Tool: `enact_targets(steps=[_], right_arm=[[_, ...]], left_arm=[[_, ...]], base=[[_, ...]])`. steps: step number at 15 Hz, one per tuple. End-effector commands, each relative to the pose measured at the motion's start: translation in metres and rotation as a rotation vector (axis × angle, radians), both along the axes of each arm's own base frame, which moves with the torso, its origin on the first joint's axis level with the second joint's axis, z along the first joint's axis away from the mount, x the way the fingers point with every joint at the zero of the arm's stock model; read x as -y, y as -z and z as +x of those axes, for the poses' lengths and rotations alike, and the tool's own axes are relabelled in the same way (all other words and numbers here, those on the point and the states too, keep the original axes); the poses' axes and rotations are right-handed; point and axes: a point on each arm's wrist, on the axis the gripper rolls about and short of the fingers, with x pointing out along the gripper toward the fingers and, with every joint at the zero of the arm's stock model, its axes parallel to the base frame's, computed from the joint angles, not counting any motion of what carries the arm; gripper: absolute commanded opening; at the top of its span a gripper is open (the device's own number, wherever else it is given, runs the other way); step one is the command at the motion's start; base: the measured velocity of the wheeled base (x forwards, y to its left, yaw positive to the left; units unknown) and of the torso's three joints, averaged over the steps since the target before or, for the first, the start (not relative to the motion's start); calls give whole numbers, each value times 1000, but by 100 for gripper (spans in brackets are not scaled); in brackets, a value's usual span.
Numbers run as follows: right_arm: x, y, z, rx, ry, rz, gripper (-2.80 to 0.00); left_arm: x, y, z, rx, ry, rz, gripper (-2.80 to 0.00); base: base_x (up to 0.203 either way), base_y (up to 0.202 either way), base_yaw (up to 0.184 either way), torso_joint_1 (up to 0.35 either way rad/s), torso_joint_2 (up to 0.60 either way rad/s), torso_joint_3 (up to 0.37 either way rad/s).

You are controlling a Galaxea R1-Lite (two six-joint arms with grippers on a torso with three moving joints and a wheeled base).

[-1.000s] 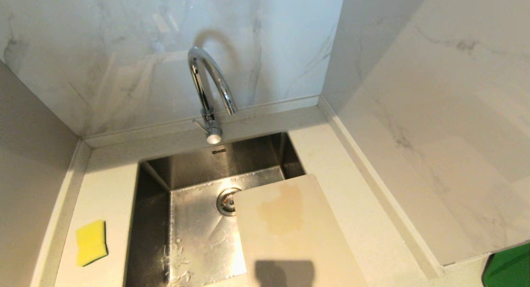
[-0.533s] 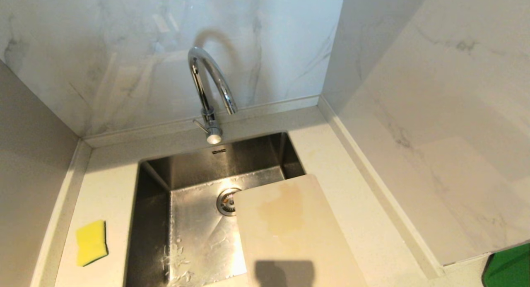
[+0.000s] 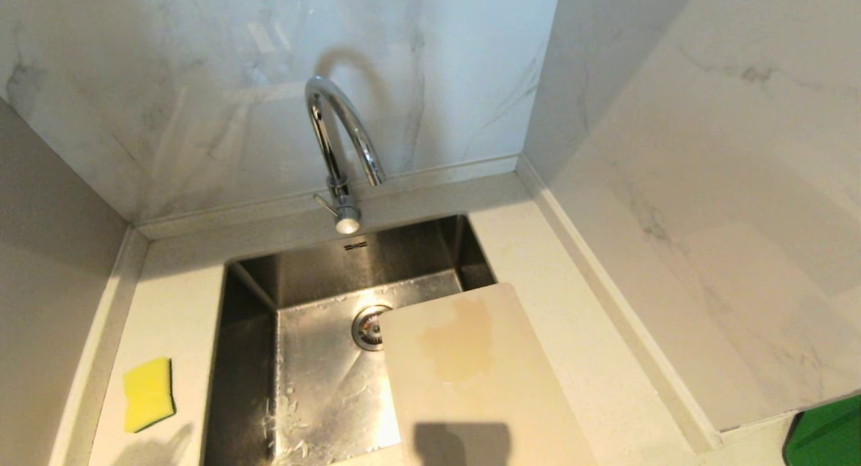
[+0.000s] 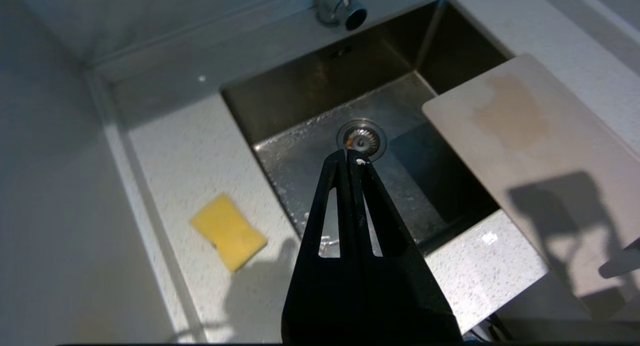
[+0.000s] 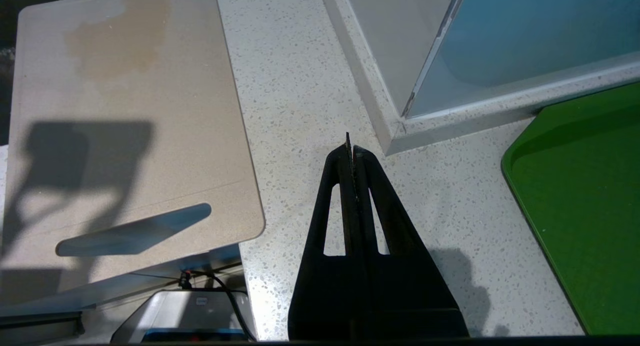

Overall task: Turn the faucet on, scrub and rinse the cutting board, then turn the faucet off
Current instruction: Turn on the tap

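The left gripper [image 4: 349, 159], pressed together and empty, is held up short of the sink [image 4: 320, 86] with its tips pointing toward the drain [image 4: 361, 138]. The right gripper [image 5: 351, 149], also pressed together and empty, hovers over the table [image 5: 300, 86] beside the board [image 3: 471, 372]. The board, tan-stained, lies across the sink's right side and the table. The faucet [image 3: 340, 136] stands behind the sink, no water running. A sponge [image 3: 148, 393] lies on the table left of the sink. A green tray [image 5: 580, 196] sits at the far right.

The stained cream plastic cutting board [image 3: 471, 372] covers the steel sink's [image 3: 323, 378] right side, leaving its left half open. The tall chrome gooseneck faucet [image 3: 340, 143] stands clear at the back rim, and a yellow sponge [image 3: 148, 393] lies on the left counter.
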Motion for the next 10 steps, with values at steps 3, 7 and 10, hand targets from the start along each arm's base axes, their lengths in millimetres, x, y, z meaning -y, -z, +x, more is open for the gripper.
enact_targets(steps=[3, 7, 10], right_arm=[[0, 0, 0, 2, -1, 0, -280], [0, 0, 0, 1, 1, -1, -280], [0, 0, 0, 1, 0, 0, -280]], left_arm=[[2, -35, 61, -125, 123, 22, -280], [7, -48, 120, -234, 201, 33, -280], [9, -49, 167, -305, 209, 35, -280]], base=[[0, 0, 0, 0, 0, 0], [0, 0, 0, 0, 0, 0], [0, 0, 0, 0, 0, 0]])
